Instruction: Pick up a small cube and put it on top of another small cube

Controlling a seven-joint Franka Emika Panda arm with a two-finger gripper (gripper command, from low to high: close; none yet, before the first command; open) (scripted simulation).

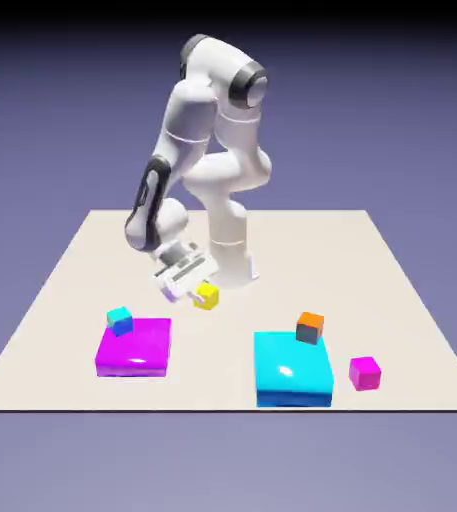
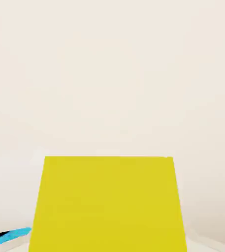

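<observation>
In the exterior view, working from the left, we first meet a small cyan cube (image 1: 120,320) resting on the far left corner of a flat magenta block (image 1: 134,347). Both lie on the pale table (image 1: 62,270).

Next to the right comes the gripper (image 1: 198,290), carried low by the white arm (image 1: 207,150) and tilted toward the exterior view's right. The small yellow cube (image 1: 207,296) sits at its fingertips. We judge it to be just above the table or barely on it; the contact cannot be resolved. It is apart from every other block.

Further right lies a flat cyan block (image 1: 292,370), with a small orange cube (image 1: 310,327) on its far right corner. A small magenta cube (image 1: 365,373) stands on the table just beside the cyan block, at its right.

In the hand view, the small yellow cube (image 2: 107,204) fills the lower centre and hides both fingertips. We read the claw as pinching this cube. A thin cyan sliver (image 2: 11,236) shows at the lower left edge. The rest of that view is bare table (image 2: 109,74).
</observation>
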